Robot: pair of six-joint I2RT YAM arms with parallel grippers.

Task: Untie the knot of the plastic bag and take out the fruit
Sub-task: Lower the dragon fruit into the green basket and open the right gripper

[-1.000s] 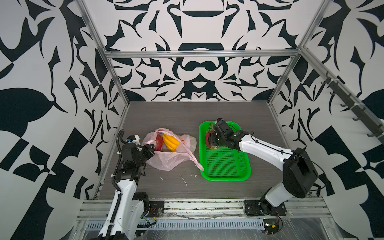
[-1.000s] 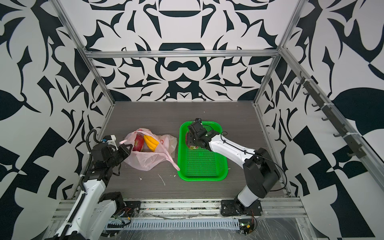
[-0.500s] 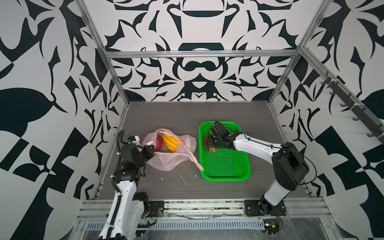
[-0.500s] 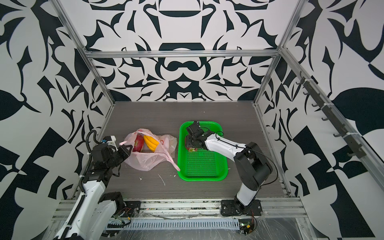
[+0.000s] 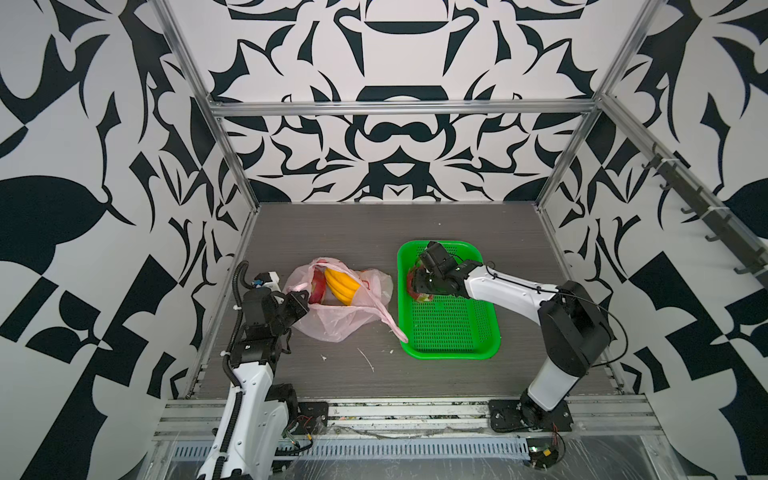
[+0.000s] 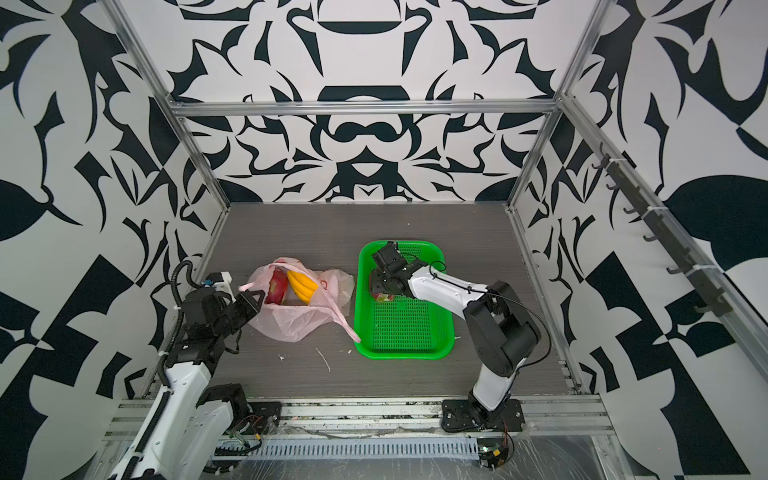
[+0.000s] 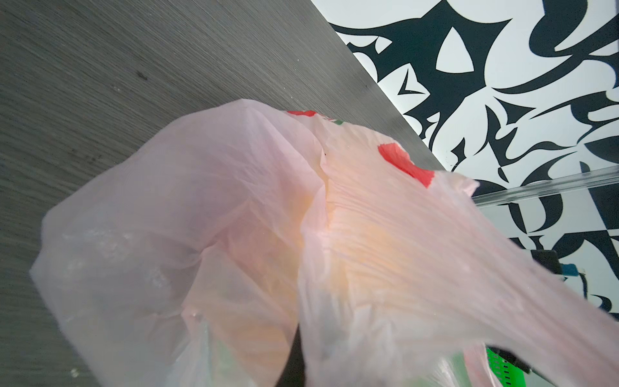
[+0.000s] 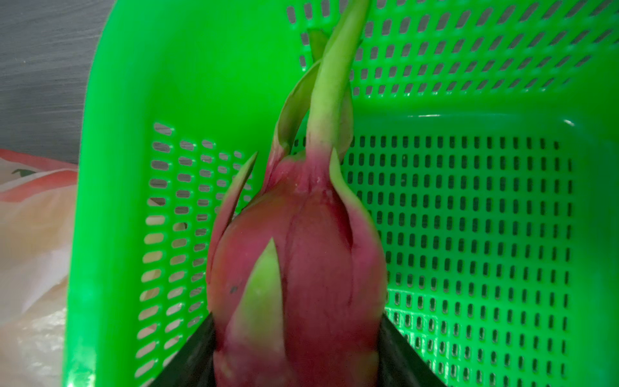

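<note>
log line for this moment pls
left end effector: shut on plastic bag | right end effector: shut on dragon fruit at green basket | bananas: in bag

Both top views hang high at the front of the cell, looking steeply down and inward, so in both you get the whole grey table point(image 5: 374, 232) and the patterned walls point(image 5: 395, 158), basically the same picture twice. Left wrist cam is jammed right up against the plastic bag point(image 7: 234, 217), film fills most of it, table and wall behind. Right wrist cam looks along a dragon fruit point(image 8: 301, 268) into the green basket point(image 8: 469, 201), super close, with a bit of bag at the edge
</note>
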